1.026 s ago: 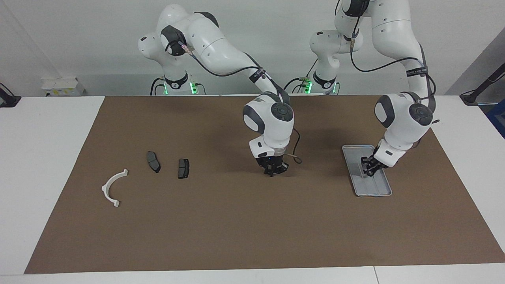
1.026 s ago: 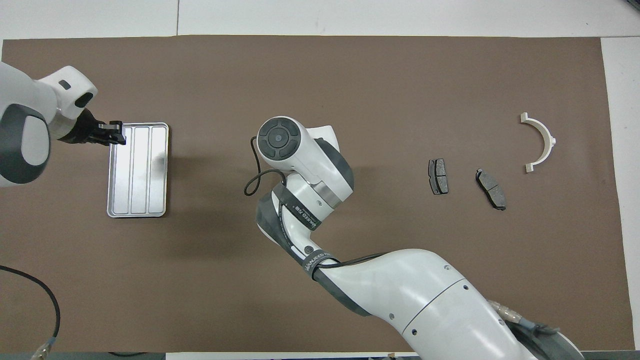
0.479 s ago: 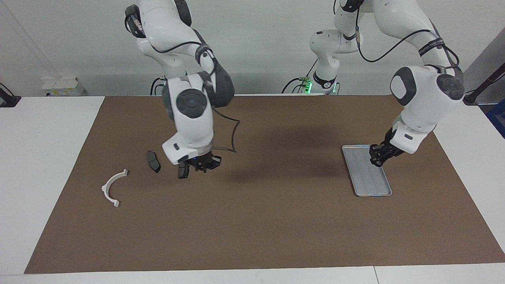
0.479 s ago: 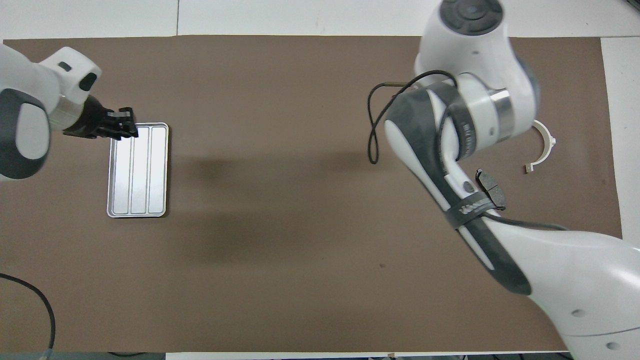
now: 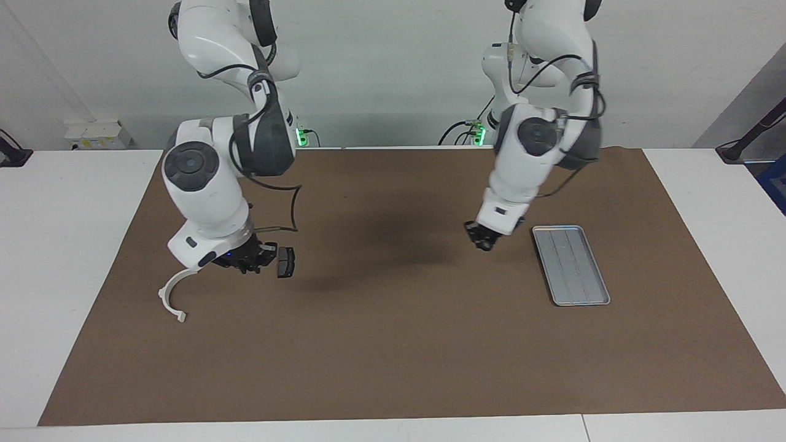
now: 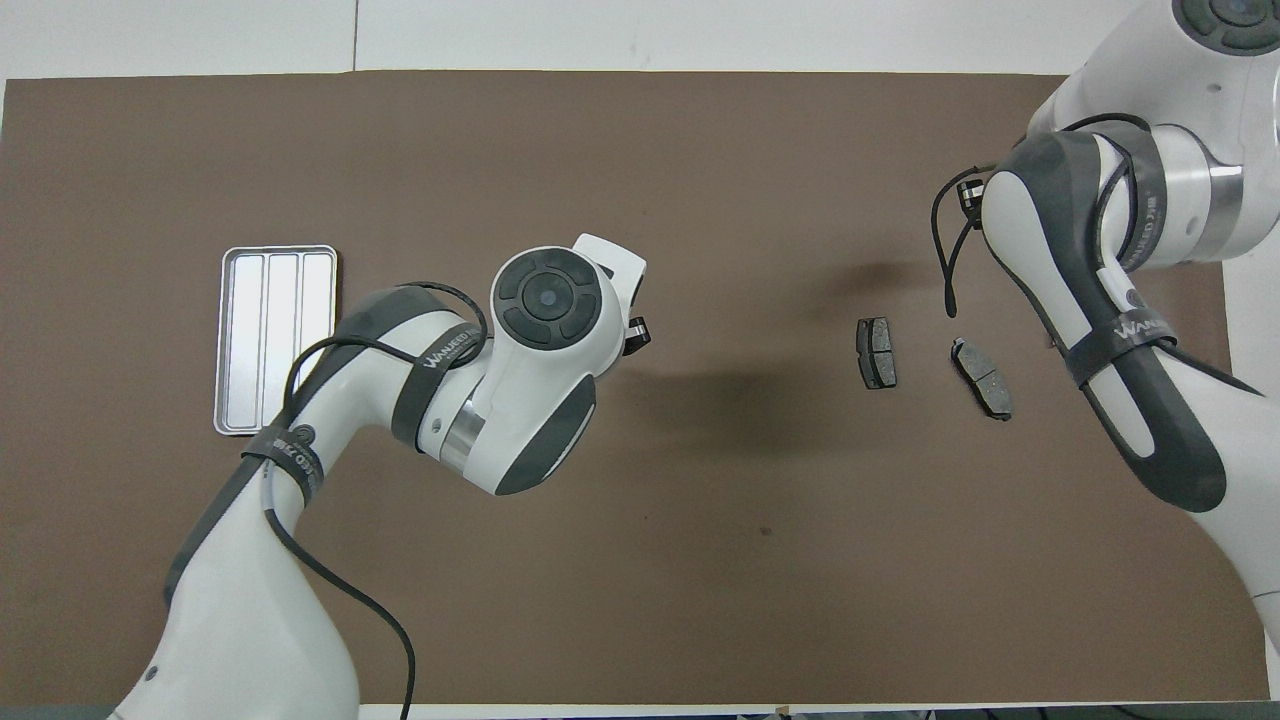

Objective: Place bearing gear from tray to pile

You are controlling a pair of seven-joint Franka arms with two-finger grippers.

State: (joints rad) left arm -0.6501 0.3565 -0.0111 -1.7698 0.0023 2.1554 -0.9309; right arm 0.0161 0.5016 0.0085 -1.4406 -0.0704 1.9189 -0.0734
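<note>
1. Tray point(image 5: 571, 264) lies flat on the brown mat point(image 5: 393, 344) toward the left arm's end of the table. Its ribbed floor reads bare in both views; no bearing gear can be made out on it.
2. Left gripper point(image 5: 485, 240) hangs over bare mat just beside the tray, toward the table's middle. In the overhead view the arm's own wrist housing covers it almost wholly; only a small dark tip with a pale glint point(image 6: 634, 333) shows past the housing.
3. Left gripper state: cannot tell how far the fingers are parted. Whether a small part sits between them cannot be told either.
4. Right gripper point(image 5: 249, 259) is well above the pile, between the white bracket point(image 5: 174, 293) and one dark pad point(image 5: 285, 262). Its finger gap and any contents cannot be read; the fingers show only as a dark cluster.
5. Pile, facing view: only one dark pad shows; the second is hidden by the right arm's wrist. The bracket's upper end is cut off by the same wrist.
6. Pile, overhead view: both pads show, one point(image 6: 876, 352) nearer the table's middle, the other point(image 6: 982, 377) beside it toward the right arm's end. The bracket is hidden under the right arm's forearm.
7. Bearing gear: most likely held in the left gripper.
</note>
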